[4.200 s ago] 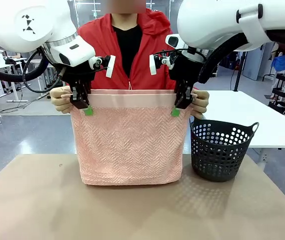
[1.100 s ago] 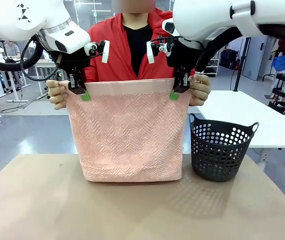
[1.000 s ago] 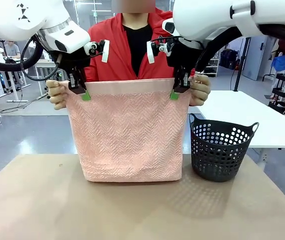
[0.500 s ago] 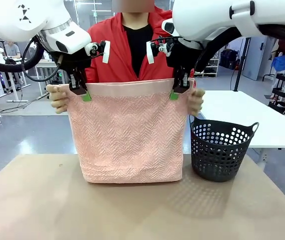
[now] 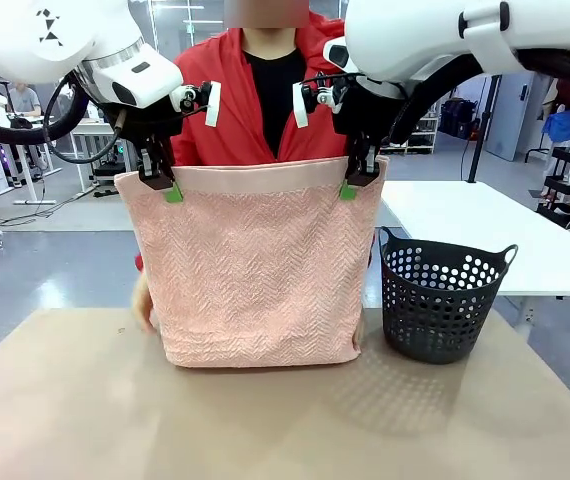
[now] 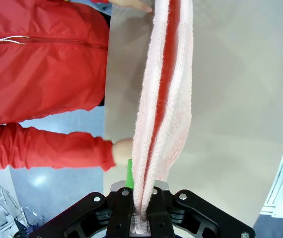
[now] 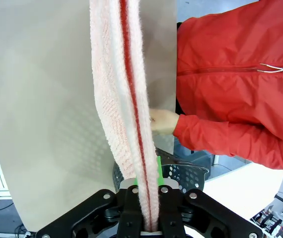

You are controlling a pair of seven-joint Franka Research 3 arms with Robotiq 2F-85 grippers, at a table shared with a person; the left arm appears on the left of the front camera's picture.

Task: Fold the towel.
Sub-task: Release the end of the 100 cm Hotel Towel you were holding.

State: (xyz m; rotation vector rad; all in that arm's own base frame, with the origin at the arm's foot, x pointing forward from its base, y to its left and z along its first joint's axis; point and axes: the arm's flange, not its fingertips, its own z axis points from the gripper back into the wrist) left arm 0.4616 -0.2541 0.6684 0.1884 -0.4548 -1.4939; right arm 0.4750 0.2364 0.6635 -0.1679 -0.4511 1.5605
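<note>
Basket (image 5: 445, 300): black, perforated, two handles, upright on the table to my right.
Table (image 5: 265, 430): brown top, right below me.
White table (image 5: 475, 225): behind the basket, farther off.
Person (image 5: 235, 135): red jacket over black, facing me across the table.

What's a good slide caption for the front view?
Left gripper and right gripper hang the towel by its top corners beside a basket.

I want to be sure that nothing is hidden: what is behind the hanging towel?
A person in a red jacket stands behind the towel, with one hand showing beside its lower corner. From the front, the towel covers the person's lower body.
</note>
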